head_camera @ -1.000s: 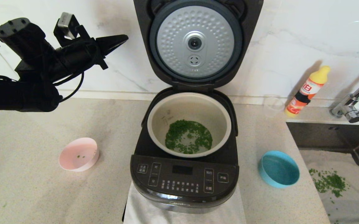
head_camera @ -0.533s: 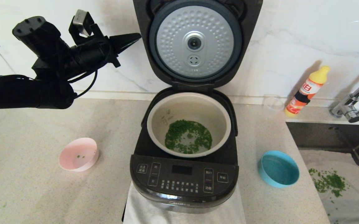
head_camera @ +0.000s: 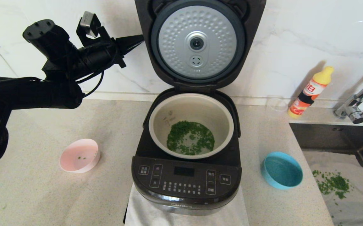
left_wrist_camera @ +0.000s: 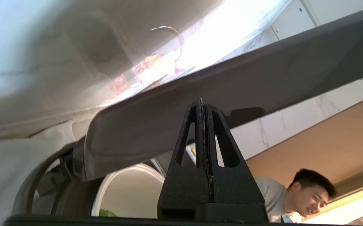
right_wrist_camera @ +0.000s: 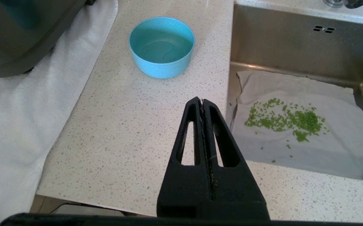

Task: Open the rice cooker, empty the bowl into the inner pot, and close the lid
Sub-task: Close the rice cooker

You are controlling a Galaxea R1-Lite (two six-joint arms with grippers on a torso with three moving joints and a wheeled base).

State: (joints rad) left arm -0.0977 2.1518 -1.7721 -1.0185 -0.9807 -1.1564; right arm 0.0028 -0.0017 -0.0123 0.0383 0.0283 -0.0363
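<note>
Head view: glossy black rounded-square rice cooker [head_camera: 186,175] on white towel [head_camera: 143,213], hinged lid [head_camera: 197,44] upright. Pale grey inner pot [head_camera: 190,125] in cooker, green bits at bottom. Left gripper [head_camera: 139,38] pinched closed, empty, tip at lid's left edge. Pink bowl [head_camera: 80,155] left of cooker, blue bowl [head_camera: 282,170] right of it.

Left wrist view: closed fingers [left_wrist_camera: 214,138] against lid edge [left_wrist_camera: 247,81].

Right wrist view: right gripper [right_wrist_camera: 202,103] closed, empty, above counter near blue bowl.

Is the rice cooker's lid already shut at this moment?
No: in the head view the lid stands upright with its dimpled silver underside showing, and the inner pot is open with green bits in it.
</note>
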